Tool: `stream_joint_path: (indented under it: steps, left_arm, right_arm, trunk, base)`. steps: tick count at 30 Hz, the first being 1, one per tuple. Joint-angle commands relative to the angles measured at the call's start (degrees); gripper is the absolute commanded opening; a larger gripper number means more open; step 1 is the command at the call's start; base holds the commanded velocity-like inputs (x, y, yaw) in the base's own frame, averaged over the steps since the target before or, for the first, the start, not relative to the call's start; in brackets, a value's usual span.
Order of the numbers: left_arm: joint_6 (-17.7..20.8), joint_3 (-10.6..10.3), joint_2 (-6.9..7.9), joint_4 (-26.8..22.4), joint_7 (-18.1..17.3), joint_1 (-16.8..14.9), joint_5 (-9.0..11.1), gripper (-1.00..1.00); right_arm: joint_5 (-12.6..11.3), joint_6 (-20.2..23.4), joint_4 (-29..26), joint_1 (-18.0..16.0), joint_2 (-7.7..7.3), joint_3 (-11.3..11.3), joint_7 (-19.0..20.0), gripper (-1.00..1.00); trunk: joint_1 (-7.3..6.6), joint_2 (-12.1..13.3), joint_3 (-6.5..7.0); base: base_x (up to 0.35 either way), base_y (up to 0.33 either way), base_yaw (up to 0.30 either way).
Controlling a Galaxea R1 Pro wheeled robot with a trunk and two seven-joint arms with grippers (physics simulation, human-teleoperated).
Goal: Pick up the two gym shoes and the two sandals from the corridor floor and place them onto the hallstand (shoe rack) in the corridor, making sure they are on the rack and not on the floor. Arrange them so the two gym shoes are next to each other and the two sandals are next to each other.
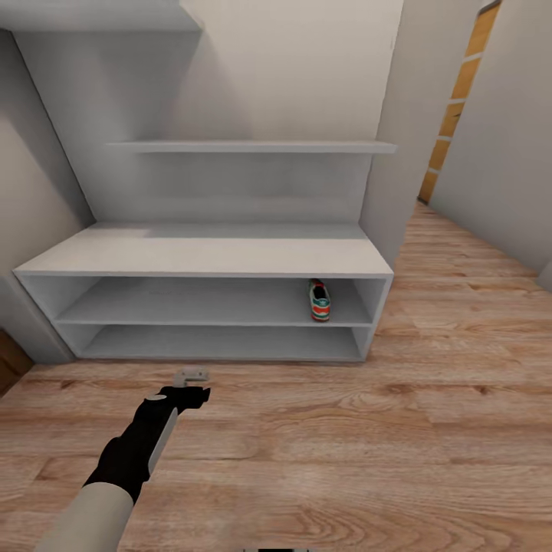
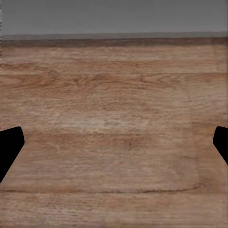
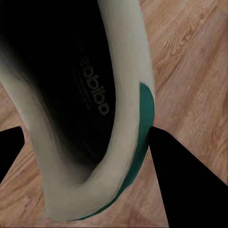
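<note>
The pale grey hallstand faces me across the wood-plank corridor floor. One gym shoe stands on its upper shelf at the right end, heel toward me. My left gripper hovers low over the floor in front of the rack; it is open, with black fingertips far apart and only planks between them. The second gym shoe hangs over the floor with its cream rim, green heel and dark insole close to the camera, and my right gripper is shut on it. The sandals are out of view.
A straight wall shelf runs above the bench. A grey wall flanks the rack's right end, and the corridor continues past it toward an orange wooden door frame. Another wall closes the left side.
</note>
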Motion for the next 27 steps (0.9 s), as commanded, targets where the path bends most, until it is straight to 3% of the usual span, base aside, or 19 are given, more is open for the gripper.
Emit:
stream_joint_path:
  steps: [1, 13, 27]
  left_arm:
    - [0.3, 0.0, -0.16, -0.1, 0.0, 0.0, -0.2, 1.00]
    - [0.7, 0.1, -0.36, -3.0, 0.2, -0.1, -0.2, 1.00]
    - [0.6, 0.2, -0.11, -2.8, 0.2, 0.0, -0.1, 1.00]
  right_arm:
    - [-0.5, 0.3, -0.1, 0.0, 0.00, 0.0, -0.4, -1.00]
    - [-0.6, 0.3, 0.0, 0.0, -0.01, 0.0, -0.4, -1.00]
    - [-0.5, 0.3, 0.0, 0.0, 0.02, 0.1, -0.4, -1.00]
  trunk:
    - [-0.01, 0.0, -0.05]
    - [-0.01, 0.0, -0.05]
    - [-0.01, 0.0, -0.05]
  base:
    - [-0.007, 0.304, 0.000]
    - [-0.009, 0.305, 0.000]
    - [-0.111, 0.305, 0.000]
